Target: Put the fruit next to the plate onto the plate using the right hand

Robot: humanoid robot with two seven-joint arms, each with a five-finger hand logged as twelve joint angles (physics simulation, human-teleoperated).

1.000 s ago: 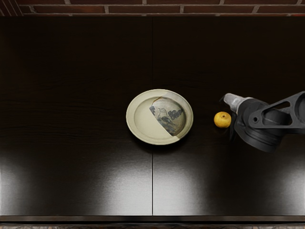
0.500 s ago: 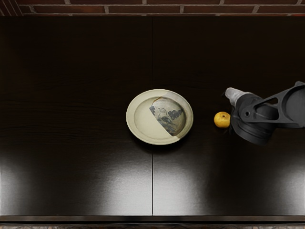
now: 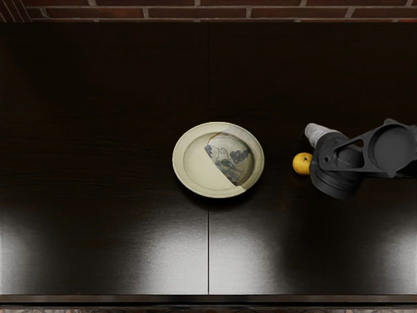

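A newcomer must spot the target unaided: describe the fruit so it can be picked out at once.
Start at the dark wooden table and find the cream plate near its middle. Just right of the plate, apart from it, lies the fruit, its right edge hidden by the robot's right arm. It is the only small, round, yellow-orange thing on the table.
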